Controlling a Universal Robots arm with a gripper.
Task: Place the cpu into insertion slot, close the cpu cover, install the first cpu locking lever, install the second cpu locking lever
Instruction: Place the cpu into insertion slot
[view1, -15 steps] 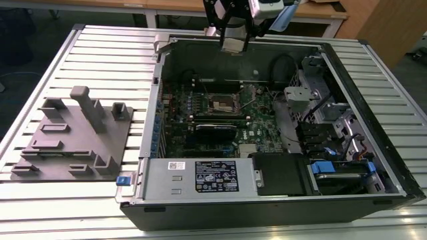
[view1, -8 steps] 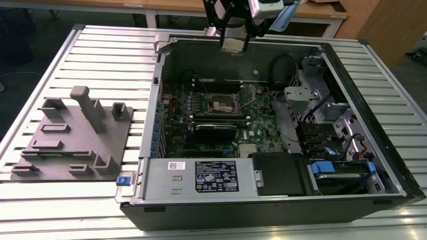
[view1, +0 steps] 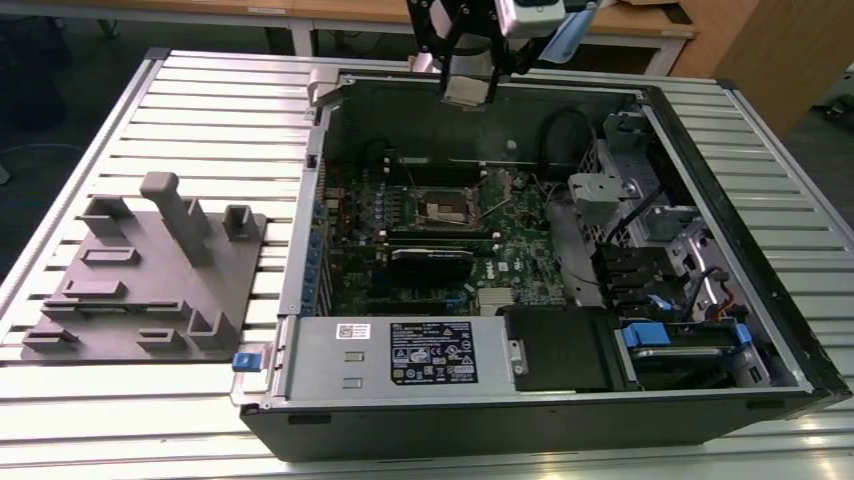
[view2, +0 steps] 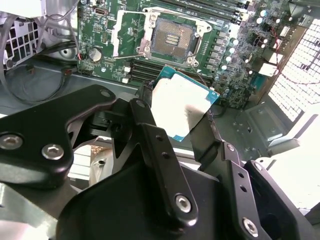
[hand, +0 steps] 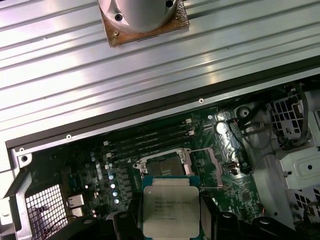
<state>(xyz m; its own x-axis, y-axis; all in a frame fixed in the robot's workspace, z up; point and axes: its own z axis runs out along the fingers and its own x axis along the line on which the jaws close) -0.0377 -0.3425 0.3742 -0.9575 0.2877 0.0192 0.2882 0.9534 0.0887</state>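
Fingers of the gripper are clamped on two opposite edges of the cpu, whose silver-grey top shows in both wrist views. In the exterior view the gripper hangs high over the far wall of the open computer case, well apart from the green circuit board on its floor. The insertion slot lies bare on that board with its contact grid showing, next to the long black memory slots, and the case rests on a slatted metal table beside a grey fixture tray.
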